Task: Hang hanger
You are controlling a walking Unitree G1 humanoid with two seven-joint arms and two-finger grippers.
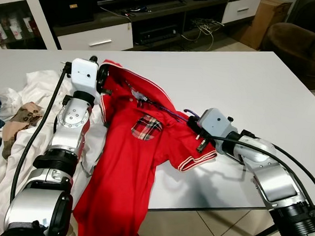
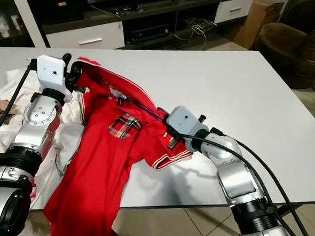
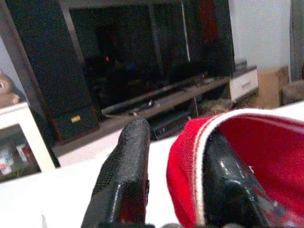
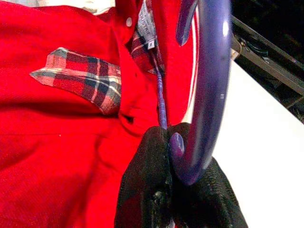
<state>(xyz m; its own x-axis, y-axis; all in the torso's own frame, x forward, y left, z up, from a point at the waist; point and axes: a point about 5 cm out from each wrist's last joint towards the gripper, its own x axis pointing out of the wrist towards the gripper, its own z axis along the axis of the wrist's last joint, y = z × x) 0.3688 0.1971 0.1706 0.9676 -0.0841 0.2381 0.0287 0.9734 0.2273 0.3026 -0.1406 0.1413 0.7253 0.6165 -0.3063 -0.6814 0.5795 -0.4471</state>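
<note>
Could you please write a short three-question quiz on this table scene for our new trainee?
1. True or false: the right gripper is shut on the purple hanger.
2. What does the left gripper hold? A) the white cloth B) the red polo shirt C) nothing
3. Fill in: the shirt's chest pocket is ____ patterned.

Key: 1 true; 2 C; 3 plaid.
</note>
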